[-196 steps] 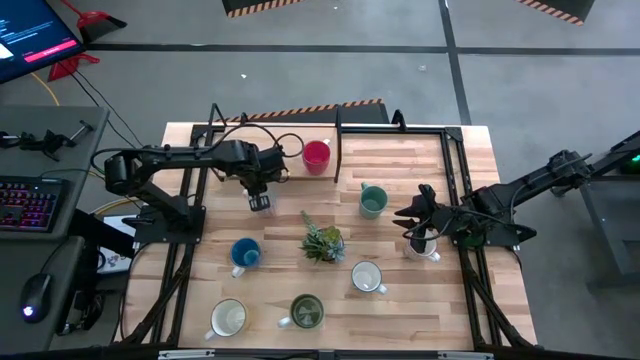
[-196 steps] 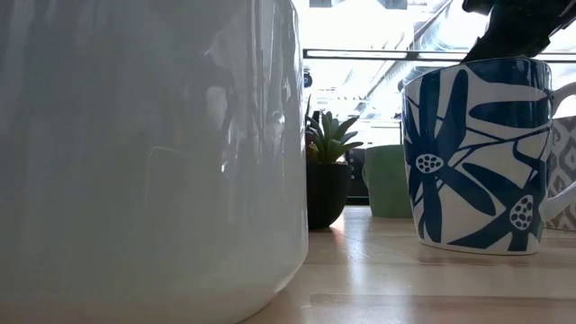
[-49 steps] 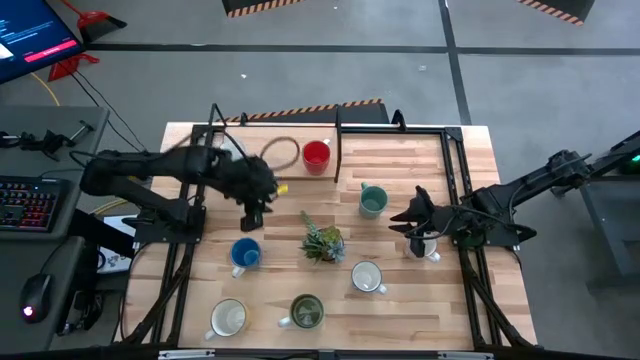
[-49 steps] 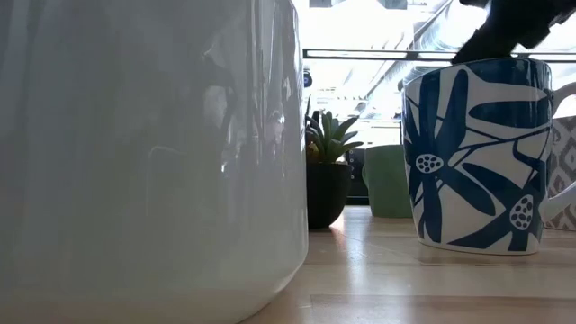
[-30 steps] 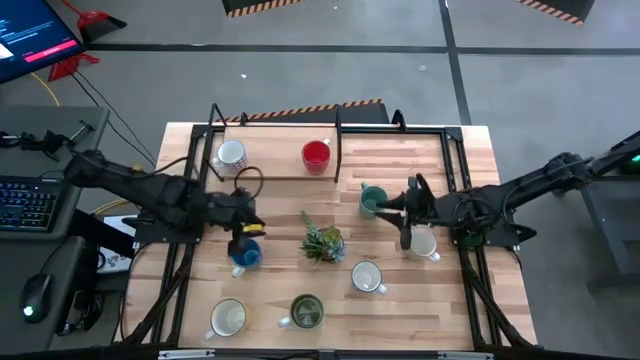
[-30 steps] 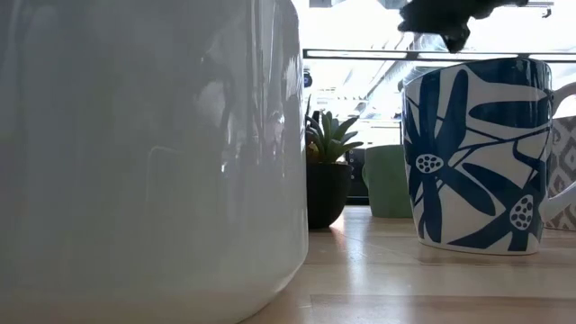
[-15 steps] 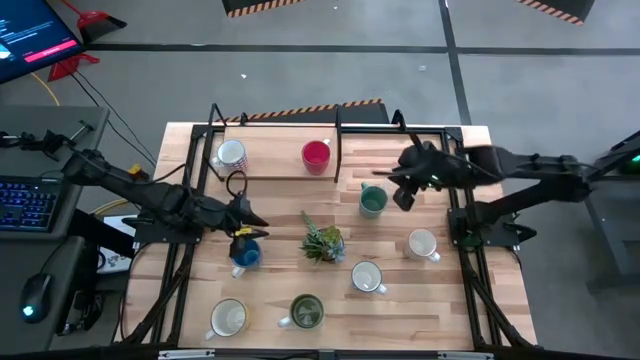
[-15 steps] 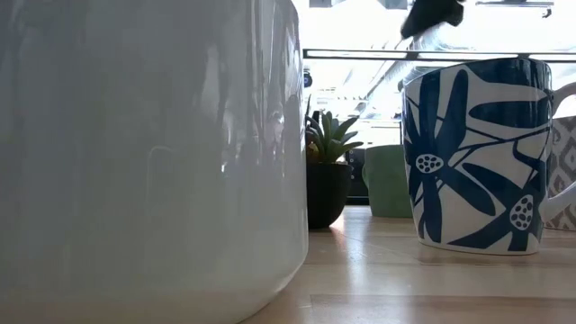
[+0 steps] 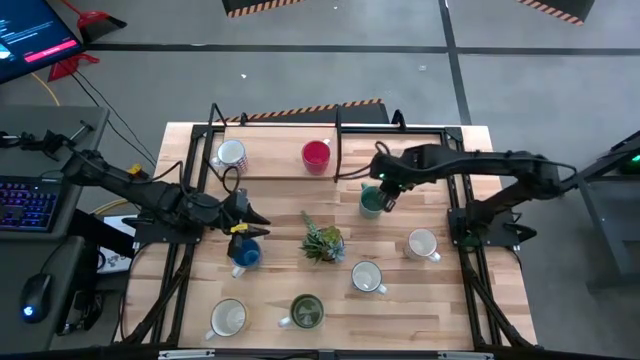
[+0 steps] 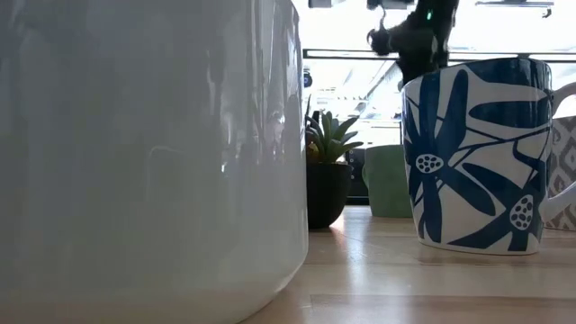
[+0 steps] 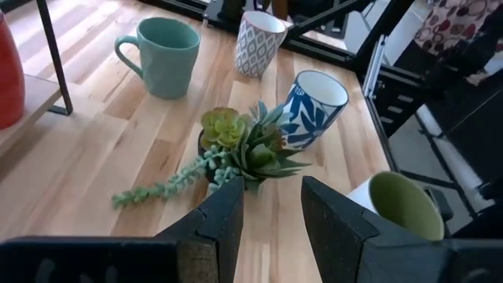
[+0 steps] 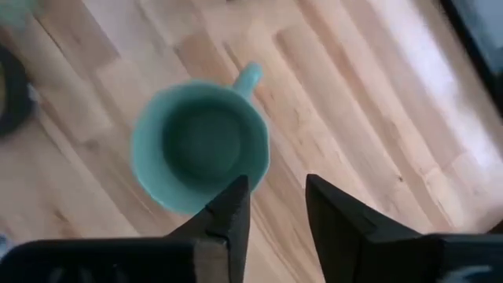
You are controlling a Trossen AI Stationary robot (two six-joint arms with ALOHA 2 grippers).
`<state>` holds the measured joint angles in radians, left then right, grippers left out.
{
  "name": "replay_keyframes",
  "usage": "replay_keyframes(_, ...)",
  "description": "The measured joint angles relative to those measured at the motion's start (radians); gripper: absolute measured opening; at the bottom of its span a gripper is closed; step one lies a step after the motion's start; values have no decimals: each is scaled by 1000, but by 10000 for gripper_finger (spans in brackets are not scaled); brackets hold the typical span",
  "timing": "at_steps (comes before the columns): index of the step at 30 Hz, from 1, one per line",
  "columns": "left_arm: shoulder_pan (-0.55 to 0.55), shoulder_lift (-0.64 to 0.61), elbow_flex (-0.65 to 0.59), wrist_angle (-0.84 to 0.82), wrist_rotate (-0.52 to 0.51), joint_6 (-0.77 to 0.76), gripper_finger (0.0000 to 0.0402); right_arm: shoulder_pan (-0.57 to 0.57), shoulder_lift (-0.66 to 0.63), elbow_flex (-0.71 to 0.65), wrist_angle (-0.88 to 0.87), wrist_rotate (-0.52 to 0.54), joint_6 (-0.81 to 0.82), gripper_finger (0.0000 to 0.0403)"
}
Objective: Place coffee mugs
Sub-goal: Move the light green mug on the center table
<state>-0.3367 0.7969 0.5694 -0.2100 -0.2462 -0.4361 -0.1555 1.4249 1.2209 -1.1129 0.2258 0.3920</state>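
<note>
My right gripper (image 12: pixel 275 206) hangs open and points down just beside the teal mug (image 12: pixel 200 145). That mug (image 9: pixel 372 200) stands upright on the table, right of centre. My left gripper (image 11: pixel 272 211) is open, holds nothing, and hovers over the blue mug (image 9: pixel 245 253) at the left, facing the plant (image 11: pixel 240 145). A red mug (image 9: pixel 317 155) and a patterned white mug (image 9: pixel 230 155) stand at the far side. Two white mugs (image 9: pixel 422 243) (image 9: pixel 367 277), an olive mug (image 9: pixel 305 312) and a cream mug (image 9: pixel 228 318) stand nearer.
The small spiky plant (image 9: pixel 322 240) stands mid-table between the two arms. A black metal frame (image 9: pixel 340 150) runs along the table's sides and across its far part, with an upright post beside the red mug. Bare wood lies at the table's far right (image 9: pixel 430 160).
My right gripper has swung from beside the white mug at the right toward the table's far-left. It has tipped from a slant to pointing down, and has come over the teal mug. The patterned white mug has moved to the board at the far left.
</note>
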Motion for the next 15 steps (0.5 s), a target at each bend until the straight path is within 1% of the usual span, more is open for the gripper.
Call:
replay_keyframes(5, 0, 1, 0, -1, 0, -5, 120, -16, 63, -56, 77, -36, 3, 137)
replay_keyframes(10, 0, 1, 0, -1, 0, -8, 120, -23, 92, -74, 144, -22, 11, 159)
replay_keyframes(15, 0, 1, 0, -1, 0, -8, 120, -24, 117, -78, 158, -3, 14, 172)
